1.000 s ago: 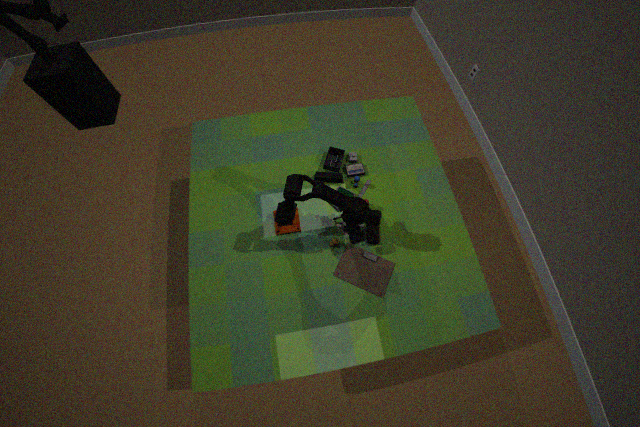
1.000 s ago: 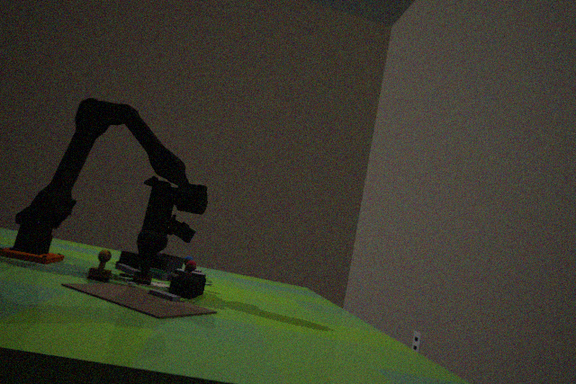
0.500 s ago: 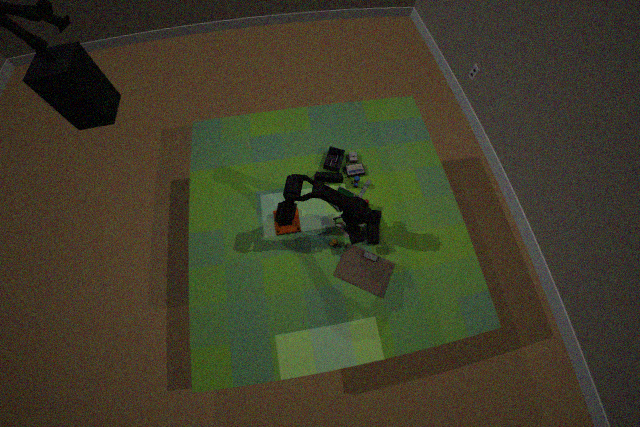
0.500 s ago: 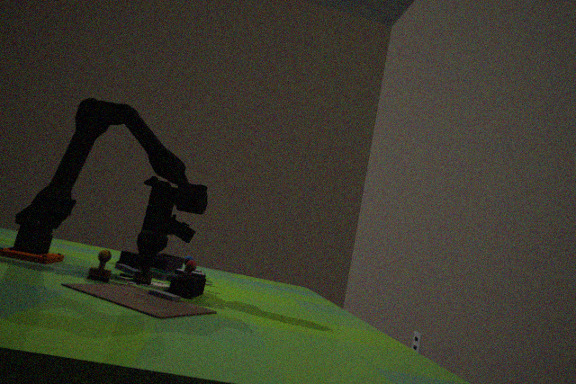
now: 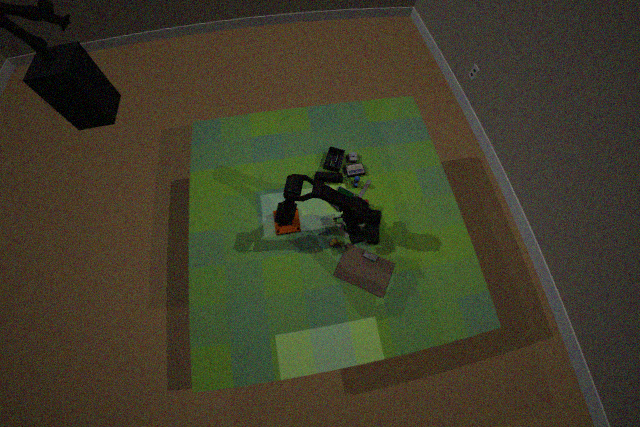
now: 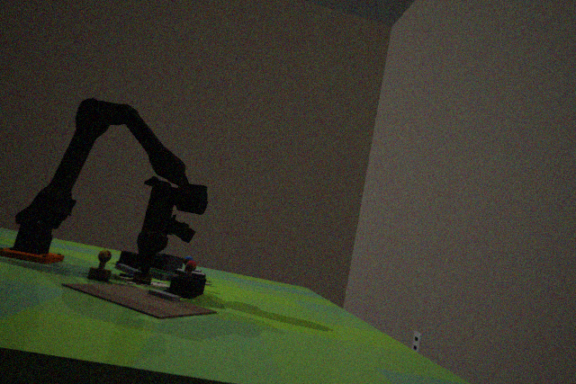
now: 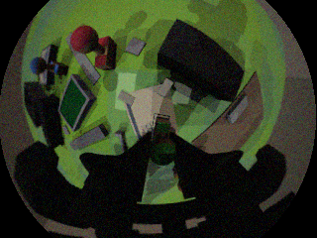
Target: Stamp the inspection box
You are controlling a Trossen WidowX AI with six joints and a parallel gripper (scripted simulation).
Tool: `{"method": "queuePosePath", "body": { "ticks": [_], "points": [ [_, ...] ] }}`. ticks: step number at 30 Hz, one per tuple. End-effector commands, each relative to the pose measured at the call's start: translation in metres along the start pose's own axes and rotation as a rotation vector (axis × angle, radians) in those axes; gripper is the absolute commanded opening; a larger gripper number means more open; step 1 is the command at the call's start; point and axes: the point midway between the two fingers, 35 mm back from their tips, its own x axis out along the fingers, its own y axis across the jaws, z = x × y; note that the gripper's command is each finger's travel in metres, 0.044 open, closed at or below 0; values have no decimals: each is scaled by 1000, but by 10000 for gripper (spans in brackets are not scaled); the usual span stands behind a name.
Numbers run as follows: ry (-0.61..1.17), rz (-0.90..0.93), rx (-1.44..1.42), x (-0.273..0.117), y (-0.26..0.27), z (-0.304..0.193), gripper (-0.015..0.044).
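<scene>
- The green-knobbed stamp (image 6: 141,278) (image 7: 163,153), which I took for the PASS one, was upright in the claw (image 6: 145,269) (image 7: 160,134), low over the pale card (image 7: 149,101); whether its foot touched, I could not tell.
- The claw was drawn partly closed, its fingers stopped around the stamp.
- It looked light and stiff, hardly fragile; the rounded knob might roll or slip under a loose pinch, so the best hold seemed squarely across the knob or its neck, foot level.
- Pressing straight down would probably suit it; a sideways drag could smear the print.
- Beside the card, the ink pad (image 5: 345,191) (image 7: 74,104) lay uncovered, its green surface framed by a pale, shallow case.
- Beyond the pad were the red-knobbed stamp (image 6: 190,265) (image 7: 85,40) and the blue-knobbed stamp (image 5: 356,182) (image 7: 39,65).
- On the card's other side, a dark block (image 6: 186,284) (image 7: 198,61) showed no opening; I could not tell whether it held anything.
- Farther across the desk (image 5: 232,308) (image 6: 93,324) (image 7: 134,15), a black tray (image 5: 334,158) had contents too dim to name.
</scene>
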Motion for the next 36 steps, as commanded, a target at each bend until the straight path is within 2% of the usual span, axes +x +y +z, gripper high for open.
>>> {"method": "queuePosePath", "body": {
  "ticks": [1,19,36],
  "points": [
    [0,7,-3,-1,1,0,0],
    [0,7,-3,-10,1,1,0],
    [0,7,-3,-36,1,3,0]
  ]
}}
